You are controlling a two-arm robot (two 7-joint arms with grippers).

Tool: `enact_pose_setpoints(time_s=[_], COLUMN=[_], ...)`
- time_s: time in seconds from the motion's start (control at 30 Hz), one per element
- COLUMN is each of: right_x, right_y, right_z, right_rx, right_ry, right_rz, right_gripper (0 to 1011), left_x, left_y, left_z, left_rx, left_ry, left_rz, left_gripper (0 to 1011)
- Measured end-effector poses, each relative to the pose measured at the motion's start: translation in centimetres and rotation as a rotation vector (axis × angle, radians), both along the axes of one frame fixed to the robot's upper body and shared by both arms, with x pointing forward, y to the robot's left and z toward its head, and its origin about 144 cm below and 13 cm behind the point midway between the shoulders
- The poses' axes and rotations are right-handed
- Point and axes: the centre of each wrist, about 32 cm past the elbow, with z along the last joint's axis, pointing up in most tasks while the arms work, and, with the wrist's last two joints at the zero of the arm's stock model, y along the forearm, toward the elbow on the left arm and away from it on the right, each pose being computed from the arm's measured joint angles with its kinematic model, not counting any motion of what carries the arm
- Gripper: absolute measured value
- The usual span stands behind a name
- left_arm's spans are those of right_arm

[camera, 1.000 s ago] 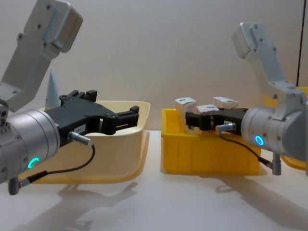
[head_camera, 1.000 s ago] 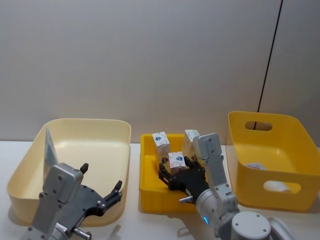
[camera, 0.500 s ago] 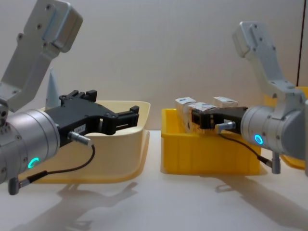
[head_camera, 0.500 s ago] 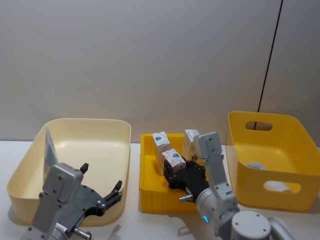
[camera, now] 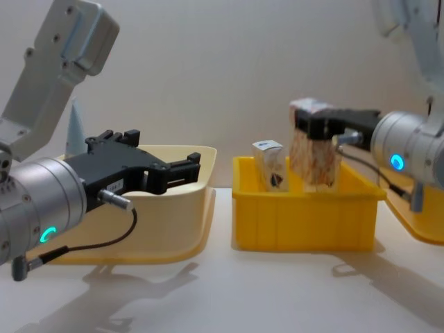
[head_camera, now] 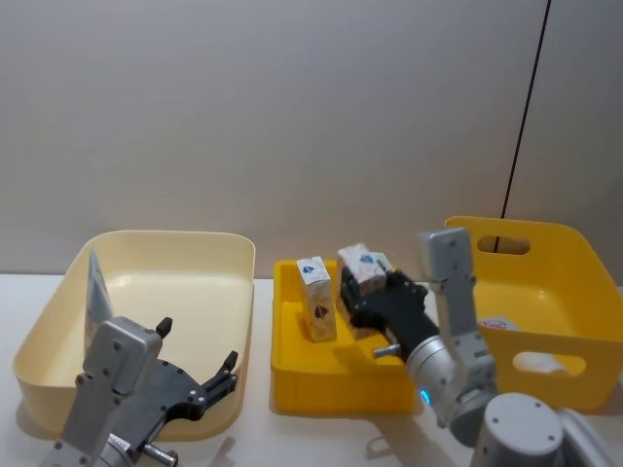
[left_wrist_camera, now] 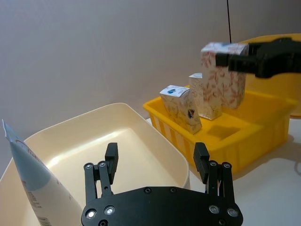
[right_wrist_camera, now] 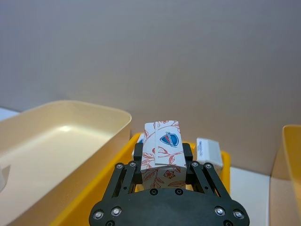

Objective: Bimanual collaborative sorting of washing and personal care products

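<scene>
- The small yellow bin (head_camera: 292, 365) holds two upright white cartons: one carton (head_camera: 316, 297) at its left, another (left_wrist_camera: 203, 95) behind.
- The right tool (head_camera: 373, 294) grips a third carton (head_camera: 360, 271), lifted above this bin.
- The cream bin (head_camera: 58, 331) holds a light-blue tube (head_camera: 95, 287); the left tool (head_camera: 200, 381) hovers wide at its near rim.
- The cartons show a blue emblem; its writing is unreadable.

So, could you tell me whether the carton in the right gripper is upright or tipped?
Upright. The white carton hangs vertically in the right gripper, clamped near its top, lifted above the small yellow bin.
</scene>
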Motion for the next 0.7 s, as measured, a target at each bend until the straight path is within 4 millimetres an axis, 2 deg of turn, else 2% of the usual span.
enact_pose_setpoints(time_s=[0.3,0.47,0.7], right_x=[0.0,-0.1,-0.4], right_y=[-1.8,-3.7,-5.8], right_z=[2.3,4.2,5.8], right_rx=[0.045,0.074,0.097], right_ry=[-0.114,-0.205,-0.279], right_rz=[-0.035,-0.088,-0.167], right_gripper=[445,445,445], left_x=[0.0,0.0,0.0], left_y=[0.0,0.0,0.0], left_z=[0.0,0.0,0.0], left_rx=[0.000,0.000,0.000], left_ry=[0.000,0.000,0.000], left_rz=[0.000,0.000,0.000], left_gripper=[1001,1001,1001])
